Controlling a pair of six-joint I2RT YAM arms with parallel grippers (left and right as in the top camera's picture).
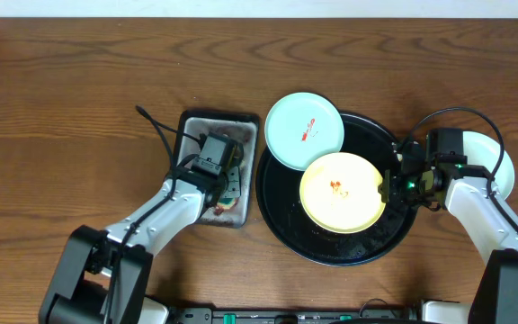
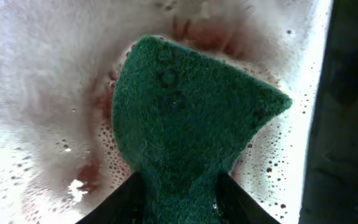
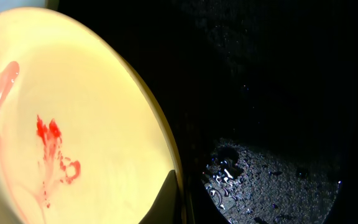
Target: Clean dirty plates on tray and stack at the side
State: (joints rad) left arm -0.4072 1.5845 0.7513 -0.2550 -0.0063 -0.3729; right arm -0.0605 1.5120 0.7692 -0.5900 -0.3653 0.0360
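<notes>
Sponge loading on my left, yellow plate pinned on my right.

My left hand (image 2: 179, 190) is closed on the dark green scouring sponge (image 2: 185, 118) and presses it into foamy, pink-tinged water in the rectangular grey metal tray (image 1: 218, 119) directly beneath it, I'd say to take up suds. My right hand (image 1: 392, 184) pinches the near rim of the round yellow plate (image 1: 340, 191), smeared with red sauce, on the large glossy black tray (image 1: 281, 225) just ahead of it; I judge this steadies it for wiping. A pale mint plate (image 1: 304, 129), also smeared, overlaps the tray's rim beyond.

Wooden table (image 1: 79, 81), black tray (image 1: 281, 218), grey tray (image 1: 246, 125)
</notes>
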